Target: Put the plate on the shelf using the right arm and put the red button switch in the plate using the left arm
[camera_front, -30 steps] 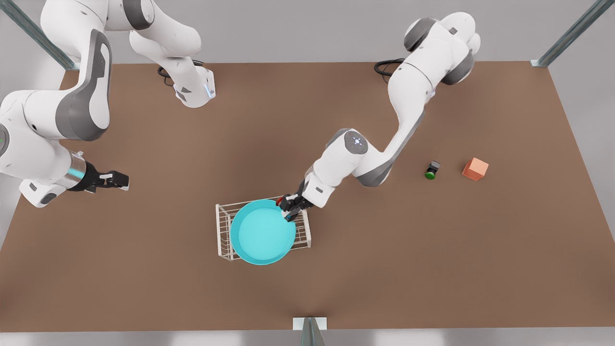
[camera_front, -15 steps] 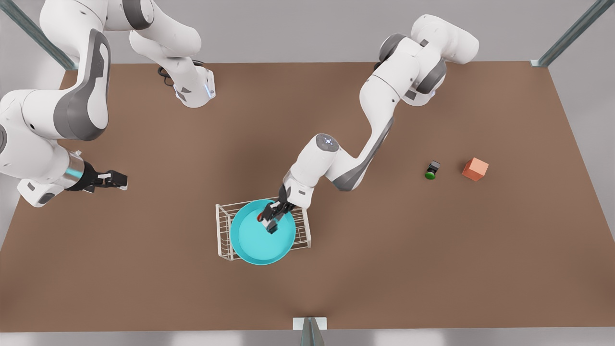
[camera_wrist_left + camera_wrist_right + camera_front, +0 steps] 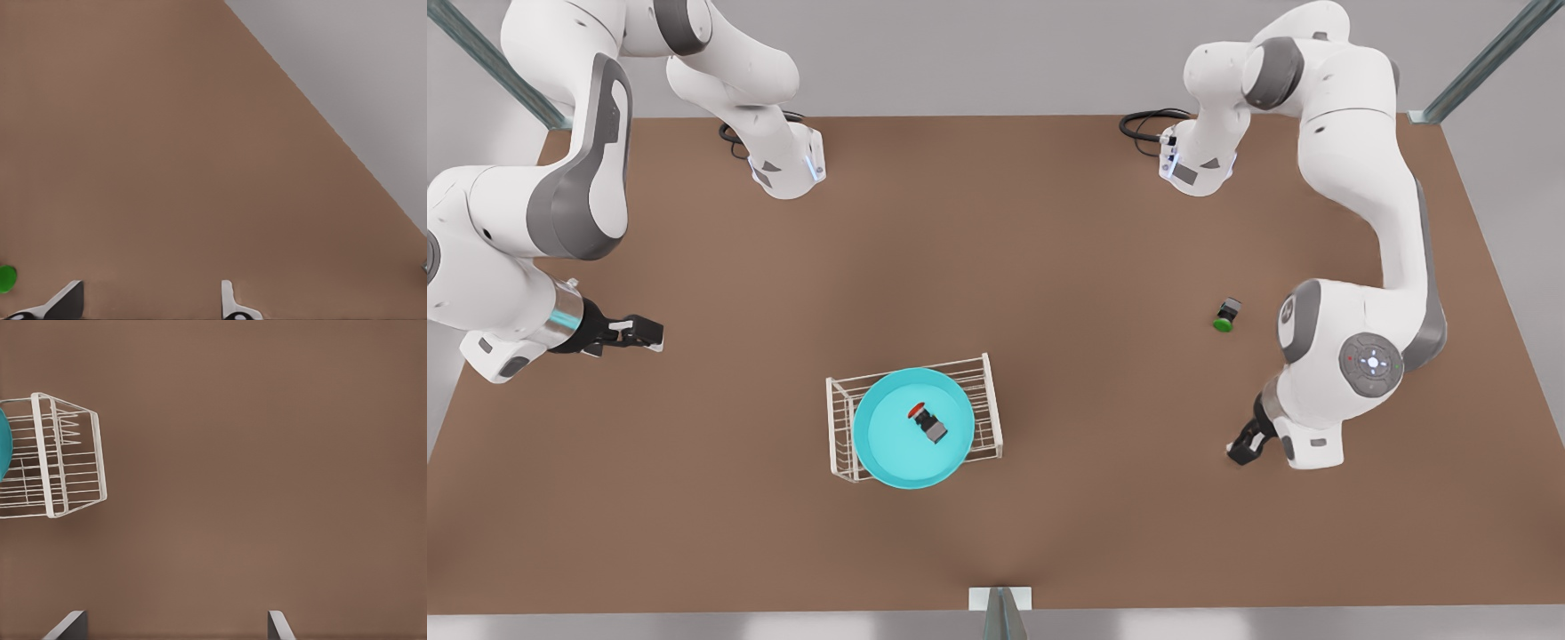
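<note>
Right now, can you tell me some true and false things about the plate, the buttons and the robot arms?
1. The plate sits on the wire rack. True.
2. The red button switch lies inside the plate. True.
3. The left end effector is holding the red button switch. False: it is open and holds nothing, low over the table at the front view's right, far from the plate.
4. The green button switch is in the plate too. False: it lies on the bare table, well away from the rack.
5. The right end effector is open and waits at the front view's left. True.
</note>
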Motion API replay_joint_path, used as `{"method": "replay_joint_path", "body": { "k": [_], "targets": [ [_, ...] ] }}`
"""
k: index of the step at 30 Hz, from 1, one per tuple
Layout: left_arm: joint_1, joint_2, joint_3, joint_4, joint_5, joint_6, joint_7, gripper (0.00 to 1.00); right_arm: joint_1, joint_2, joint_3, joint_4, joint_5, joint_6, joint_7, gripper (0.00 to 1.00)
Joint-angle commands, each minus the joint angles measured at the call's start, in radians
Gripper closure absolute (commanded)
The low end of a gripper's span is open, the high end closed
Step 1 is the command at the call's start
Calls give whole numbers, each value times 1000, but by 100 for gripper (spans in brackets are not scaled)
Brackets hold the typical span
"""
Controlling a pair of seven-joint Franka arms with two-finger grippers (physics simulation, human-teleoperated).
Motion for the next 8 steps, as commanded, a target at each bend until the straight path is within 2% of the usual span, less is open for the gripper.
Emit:
{"method": "replay_joint_path", "body": {
  "k": [1, 8],
  "targets": [
    [24, -11, 0, -20, 5, -227, 934, 0, 0, -1, 0, 0, 2, 0, -3, 0],
    [30, -10, 1, 9, 13, -234, 933, 0, 0, 0, 0, 0, -1, 1, -3, 0]
  ]
}}
